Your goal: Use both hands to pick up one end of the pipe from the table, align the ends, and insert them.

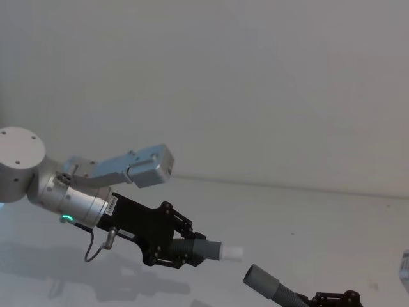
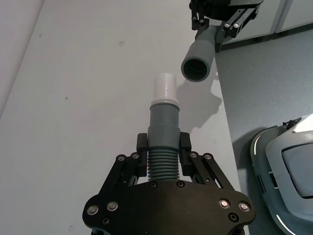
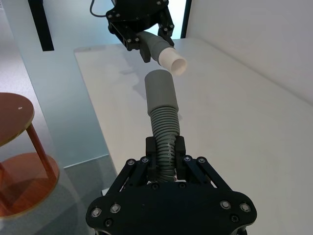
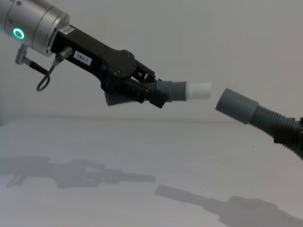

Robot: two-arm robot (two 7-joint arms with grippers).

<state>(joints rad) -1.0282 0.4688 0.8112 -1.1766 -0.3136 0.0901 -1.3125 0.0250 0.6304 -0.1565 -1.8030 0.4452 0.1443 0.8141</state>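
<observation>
1. left gripper (image 4: 151, 92) is holding out from the left, raised above the table (image 4: 142, 142). its fingers are pinching the ribbed part of the first pipe piece (image 4: 122, 97), just behind the narrow cuff (image 4: 171, 91).
2. white tube tip (image 4: 199, 91) is sticking out past that cuff, pointing toward the right.
3. silver wrist (image 4: 35, 19) behind the left gripper is showing a lit green ring light (image 4: 18, 33).
4. right gripper (image 3: 165, 152) is sitting low at the right. its fingers are clamping the ribbed hose of the second pipe piece (image 3: 164, 125), some way behind the socket cuff (image 3: 160, 90).
5. socket cuff is tilting up and to the left, its open mouth facing the white tip.
6. the two ends are hanging in the air near each other with a gap between them, not touching. from the chest view the socket is sitting a little lower than the tip, and the axes are not lining up.
7. both pieces are hanging off the table, and their shadows (image 4: 85, 172) are lying on the white surface below.
</observation>
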